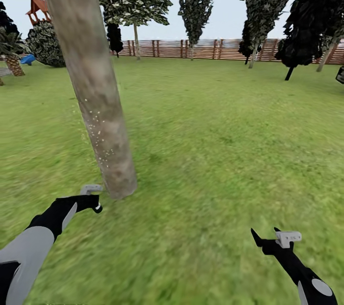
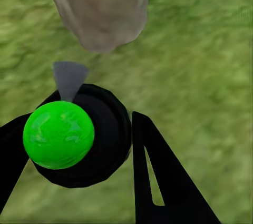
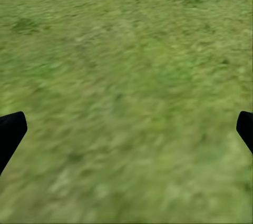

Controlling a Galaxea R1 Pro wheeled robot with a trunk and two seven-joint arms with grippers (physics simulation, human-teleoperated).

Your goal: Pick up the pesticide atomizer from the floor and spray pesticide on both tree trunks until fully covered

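Your left end effector [image 1: 91,196] grips the pesticide atomizer [image 2: 79,142] just beside the leaning tree trunk [image 1: 91,80] base, nozzle facing it (right end effector [image 1: 279,239] open, well apart).

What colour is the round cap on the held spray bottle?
Bright green cap, clearest in the left wrist view.

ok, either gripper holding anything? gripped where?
The left gripper holds the atomizer by its dark round body, fingers on either side, its nozzle facing the trunk. The right gripper is open over grass, empty.
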